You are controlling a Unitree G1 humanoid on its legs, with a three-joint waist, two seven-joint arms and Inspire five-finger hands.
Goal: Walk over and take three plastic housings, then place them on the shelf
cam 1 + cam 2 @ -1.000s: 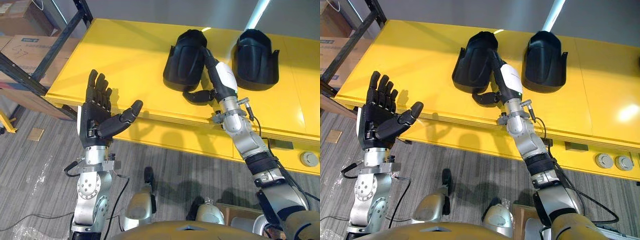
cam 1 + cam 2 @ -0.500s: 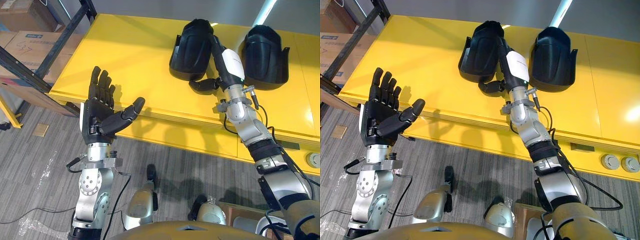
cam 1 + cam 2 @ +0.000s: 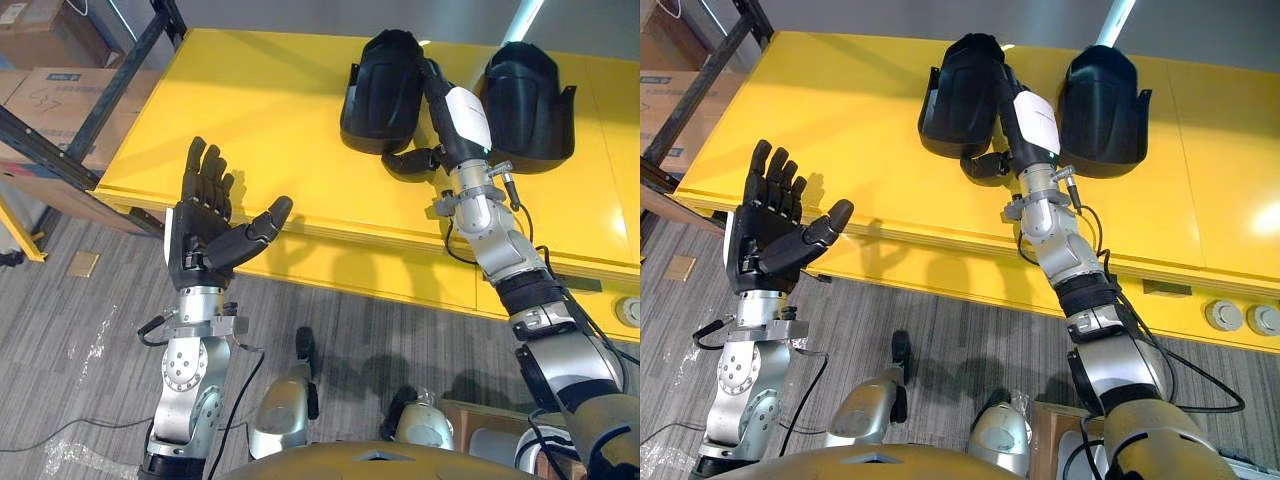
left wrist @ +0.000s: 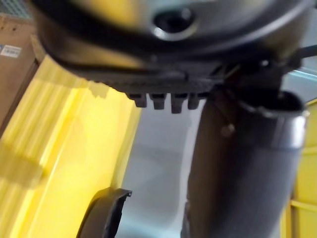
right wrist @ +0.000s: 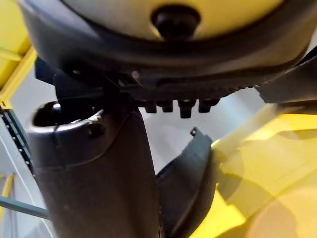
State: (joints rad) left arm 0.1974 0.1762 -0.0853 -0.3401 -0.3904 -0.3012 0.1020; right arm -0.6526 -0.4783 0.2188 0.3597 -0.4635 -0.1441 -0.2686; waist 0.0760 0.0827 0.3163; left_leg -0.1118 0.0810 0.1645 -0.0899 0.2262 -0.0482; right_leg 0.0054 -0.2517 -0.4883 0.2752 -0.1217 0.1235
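Worktop (image 3: 260, 110): yellow, spans the upper half of the frame. Its near edge passes behind the left hand. Risk: a housing dragged instead of lifted may slide over that edge to the floor.

Shelf frame (image 3: 95, 105): dark steel, upper left of the frame, with cardboard boxes (image 3: 55, 90) behind it. It stands well apart from the housings. Risk: a weak hold has to survive the whole carry.

Centre housing (image 3: 385, 85): black plastic shell, dome up, lying on the worktop at upper centre. The surface looks smooth and rounded, so I judge it liable to skid or rock away under a one-sided push.

Right housing (image 3: 530, 95): same form, at upper right, near the first, with the right hand between them. Risk: the back of the hand or the forearm knocks it askew on the lift. Two housings are counted on the worktop; the task names three.

Right hand (image 3: 465, 115): in the gap between the housings. The fingers lie straight along the centre housing's flank and the thumb (image 3: 408, 162) is stuck out at its near rim. The hand is spread and pinches nothing. Risk: closing from this side-on pose catches only the rim, and the shell tips or slips out.

Left hand (image 3: 200, 235): lower left of the frame, palm facing inward, fingers spread, empty. Risk: it is too far from the housings to steady a slipping shell.
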